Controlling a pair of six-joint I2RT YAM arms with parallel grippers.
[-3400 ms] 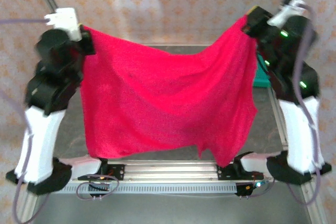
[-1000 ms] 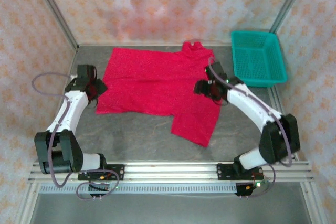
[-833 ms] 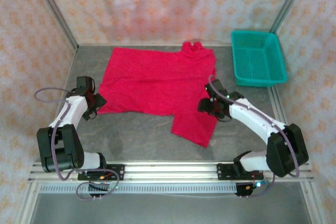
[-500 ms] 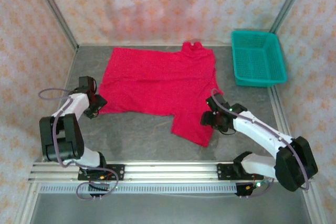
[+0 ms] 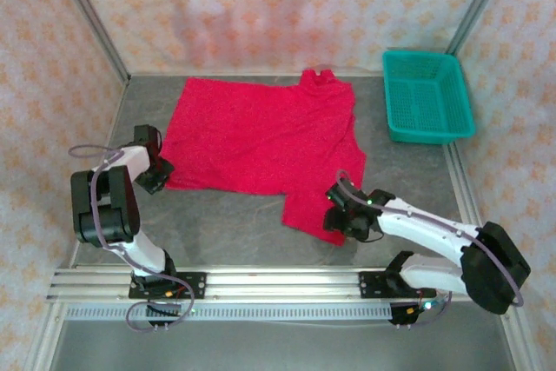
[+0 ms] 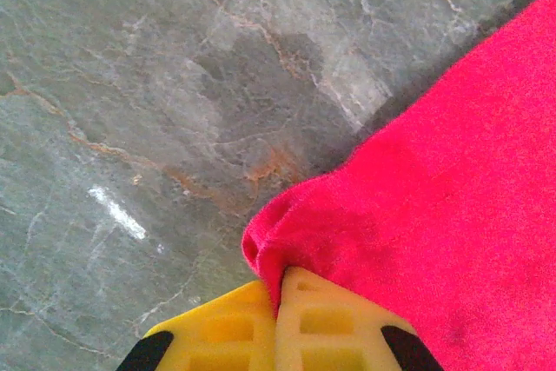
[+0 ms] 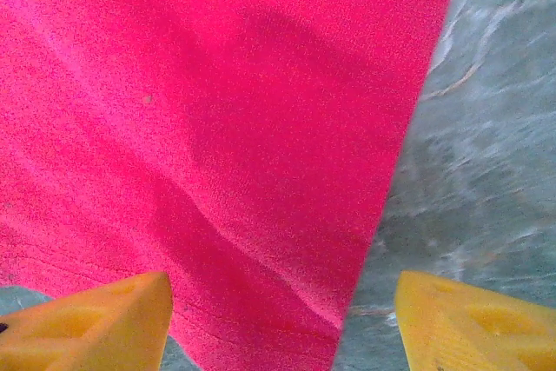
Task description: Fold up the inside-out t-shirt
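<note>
T-shirt [image 5: 261, 141]: crimson, fuzzy knit, spread flat mid-tabletop, with one flap reaching toward the near edge.
Left jaws: pressed together, pinching a small fold at the shirt's near-left corner.
Right jaws: spread, straddling the flap's near edge (cloth beneath, nothing pinched).
Tabletop [image 5: 226, 223]: grey, marbled, smooth.
Basket [image 5: 427, 97]: teal mesh, far right, apart from the cloth.
Risk: so thin a pinch may slip on lifting, and the limp cloth could drag and bunch if one side moves alone.
</note>
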